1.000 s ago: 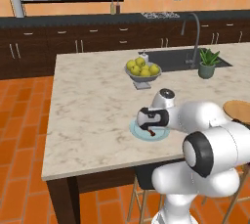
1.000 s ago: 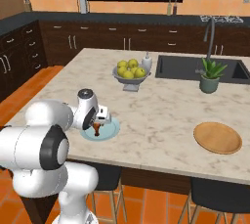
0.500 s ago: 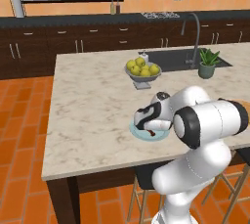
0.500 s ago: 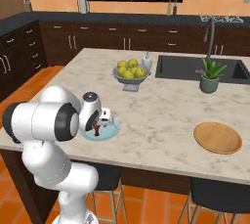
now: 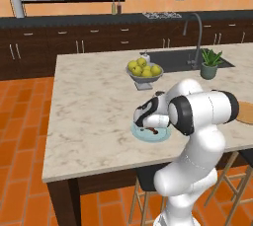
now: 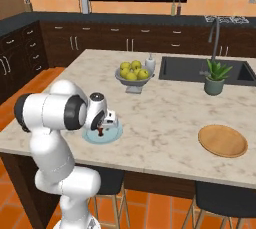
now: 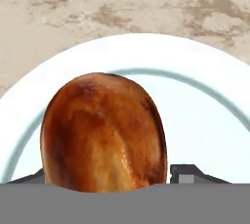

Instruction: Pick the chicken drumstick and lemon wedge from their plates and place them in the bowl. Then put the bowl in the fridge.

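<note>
Hand view: one chicken drumstick (image 7: pixel 103 132) on one blue plate (image 7: pixel 205 86); tool (image 7: pixel 110 181) grip unclear

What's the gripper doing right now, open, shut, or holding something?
Gripper: fingertips either side of the drumstick on the blue plate; whether they are gripping it cannot be told.

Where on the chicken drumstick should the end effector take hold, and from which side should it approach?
Grip the chicken drumstick across its rounded meaty end, coming straight down from above. In the hand view that wide end sits between the two fingertips, and the drumstick lies on the pale blue plate, so its sides are free. The thin bone end is not visible, so it seems a less sure hold.
</note>
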Tool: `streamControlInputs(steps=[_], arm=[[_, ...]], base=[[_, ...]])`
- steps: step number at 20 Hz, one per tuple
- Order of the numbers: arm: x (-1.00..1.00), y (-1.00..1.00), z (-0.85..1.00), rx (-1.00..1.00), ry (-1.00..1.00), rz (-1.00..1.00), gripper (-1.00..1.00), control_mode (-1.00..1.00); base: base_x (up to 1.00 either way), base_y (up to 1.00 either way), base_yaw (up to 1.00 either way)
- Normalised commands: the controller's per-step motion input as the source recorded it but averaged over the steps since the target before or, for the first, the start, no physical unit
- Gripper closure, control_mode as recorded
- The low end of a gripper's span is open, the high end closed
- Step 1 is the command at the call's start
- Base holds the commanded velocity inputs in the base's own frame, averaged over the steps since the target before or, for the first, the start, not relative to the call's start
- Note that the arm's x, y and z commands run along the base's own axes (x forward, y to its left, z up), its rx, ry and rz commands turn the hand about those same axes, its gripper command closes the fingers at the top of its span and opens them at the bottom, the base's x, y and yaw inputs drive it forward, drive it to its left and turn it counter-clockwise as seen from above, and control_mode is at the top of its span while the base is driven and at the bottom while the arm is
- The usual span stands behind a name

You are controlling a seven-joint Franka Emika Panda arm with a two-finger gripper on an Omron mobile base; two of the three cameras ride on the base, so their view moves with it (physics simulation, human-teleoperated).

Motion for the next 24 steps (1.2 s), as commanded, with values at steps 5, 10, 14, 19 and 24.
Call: streamControlInputs(steps=[5, 10, 14, 19, 24], arm=[[-0.7, 0.08, 0.27, 0.0, -0.1, 0.0, 1.0, -1.0], [-0.98, 0.0, 0.69, 0.0, -0.17, 0.0, 1.0, -1.0], [-0.97, 0.0, 0.95, 0.0, -0.04, 0.0, 1.0, -1.0], [-0.9, 0.0, 0.94, 0.0, 0.03, 0.0, 1.0, -1.0], [-0.88, -0.01, 0.83, 0.0, -0.03, 0.0, 1.0, -1.0]], base=[[0.0, 0.0, 0.0], [0.0, 0.0, 0.0], [0.0, 0.0, 0.0], [0.0, 0.0, 0.0], [0.0, 0.0, 0.0]])
